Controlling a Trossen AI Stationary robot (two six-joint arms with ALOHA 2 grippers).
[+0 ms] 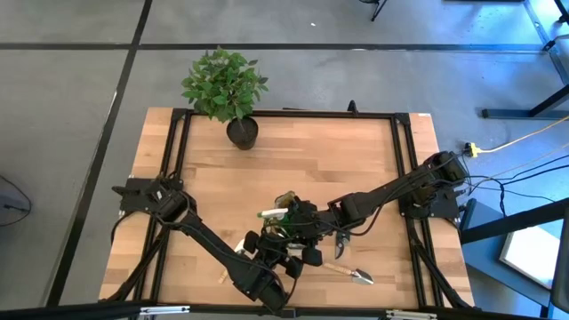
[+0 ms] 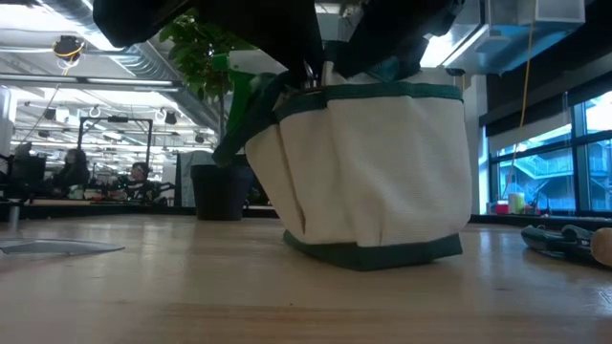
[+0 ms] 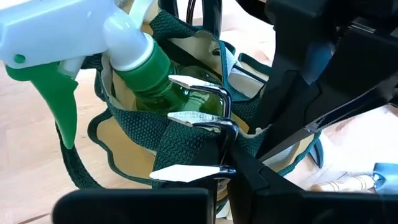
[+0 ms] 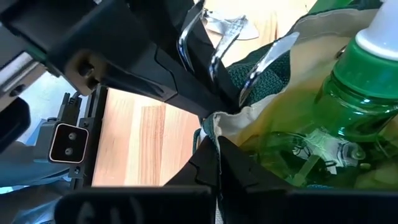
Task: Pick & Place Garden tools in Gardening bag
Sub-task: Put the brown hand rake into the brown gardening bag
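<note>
The gardening bag, cream with green trim, stands on its base at the table's near middle. A green spray bottle with a white trigger head stands inside it. My left gripper hangs over the bag's near side, shut on a metal fork whose three tines stick out over the bag's mouth. My right gripper comes from the table's right and is shut on the bag's rim. Dark-handled pruners and a wooden-handled trowel lie on the table right of the bag. My left gripper holds the fork just behind its head, pinched between the two fingers. The tines reach forward past the fingertips, above the bag's opening and clear of the table. The gripper hides the fork's handle. My right gripper pinches the bag's top rim, cream cloth with green binding, between its two fingers. It slants down from the table's right side. The bag stays upright with its base on the table.
A leafy plant in a black pot stands at the table's far edge, left of centre. A black frame runs around the wooden tabletop. Both arms crowd the space above the bag. People sit at desks far behind the table.
</note>
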